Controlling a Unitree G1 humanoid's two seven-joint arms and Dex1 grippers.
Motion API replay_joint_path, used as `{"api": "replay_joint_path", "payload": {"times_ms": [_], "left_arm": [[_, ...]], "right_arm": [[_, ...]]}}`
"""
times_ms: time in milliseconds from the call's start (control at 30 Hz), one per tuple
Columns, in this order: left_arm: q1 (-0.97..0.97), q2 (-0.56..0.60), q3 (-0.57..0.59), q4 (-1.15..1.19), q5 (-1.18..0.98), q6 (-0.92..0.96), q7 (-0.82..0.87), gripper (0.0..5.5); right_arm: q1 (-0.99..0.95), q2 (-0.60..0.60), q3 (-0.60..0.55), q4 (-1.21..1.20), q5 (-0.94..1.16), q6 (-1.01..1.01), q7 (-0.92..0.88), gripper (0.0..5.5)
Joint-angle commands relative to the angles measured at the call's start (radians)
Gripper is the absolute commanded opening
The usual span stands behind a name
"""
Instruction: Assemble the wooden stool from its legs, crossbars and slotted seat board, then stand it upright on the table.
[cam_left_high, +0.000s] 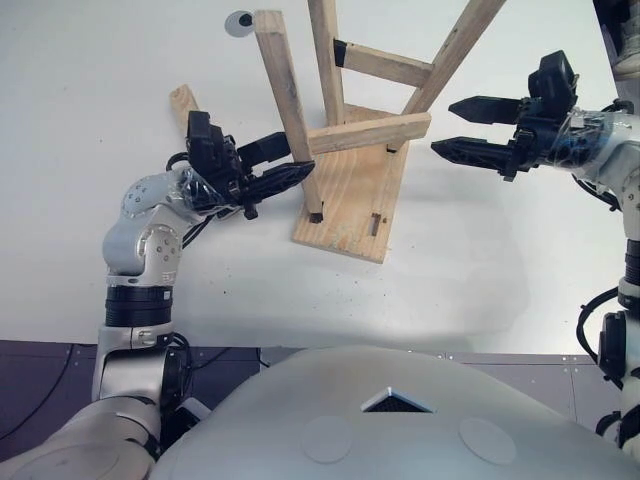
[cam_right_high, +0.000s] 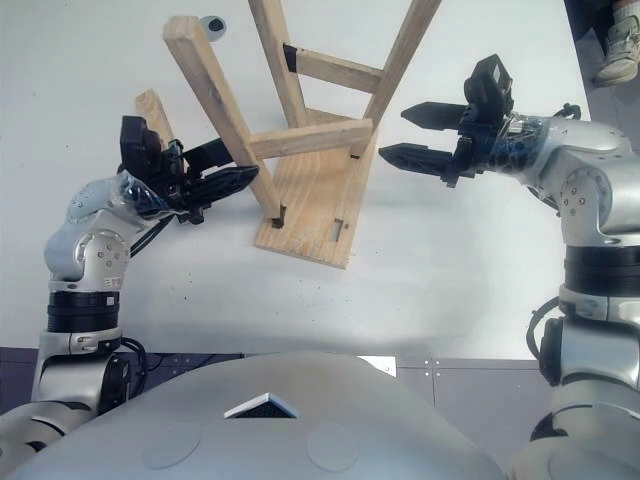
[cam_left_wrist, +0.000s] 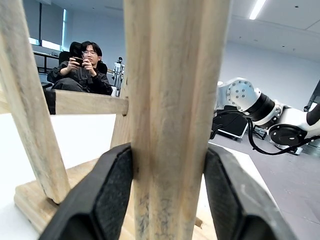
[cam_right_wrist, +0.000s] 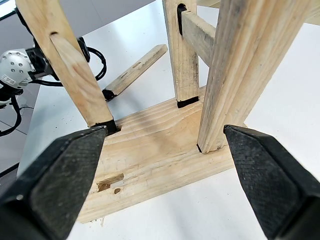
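I see the stool upside down in the middle of the white table (cam_left_high: 100, 230), well back from the near edge. It is pale, raw wood with visible grain. The flat seat board (cam_left_high: 350, 205) lies on the table, and three square legs stand up from it, splayed outward. One flat crossbar ties the two far legs together; another is fixed only to the near left leg, its right end free. One small slot (cam_left_high: 376, 225) in the board's near right corner stands open.

My left gripper (cam_left_high: 298, 160) is clamped around the near left leg (cam_left_high: 290, 110), well above the board, with its black, finely textured pads (cam_left_wrist: 107, 195) pressed against opposite faces.

My right gripper (cam_left_high: 445, 126) hangs just right of the stool with its tapered black fingers spread wide, level with the lower crossbar and touching nothing.

A loose wooden bar (cam_left_high: 185, 100) lies flat toward the table's left edge, behind the left gripper.
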Motion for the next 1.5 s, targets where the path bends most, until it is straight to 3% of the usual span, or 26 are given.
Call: {"api": "replay_joint_path", "payload": {"times_ms": [33,433,833,1133,1500], "left_arm": [[0.007,0.001,-0.010,0.033,0.040,-0.046,-0.019,2.03],[0.006,0.151,-0.112,0.109,0.148,-0.094,-0.173,2.01],[-0.123,0.298,-0.188,0.118,0.227,-0.093,-0.257,2.01],[-0.176,0.356,-0.265,0.080,0.357,-0.142,-0.211,2.01],[-0.174,0.394,-0.399,-0.179,0.391,0.213,-0.016,2.00]], "right_arm": [[-0.036,0.013,0.009,0.017,-0.024,-0.016,0.010,4.31],[-0.007,0.046,0.002,0.000,-0.050,-0.044,-0.016,4.31],[0.067,0.084,-0.023,-0.061,-0.037,-0.046,-0.077,4.31],[0.104,0.099,-0.040,-0.088,-0.035,-0.046,-0.109,4.31],[0.098,0.124,-0.058,-0.084,-0.034,-0.043,-0.153,4.31]]}}
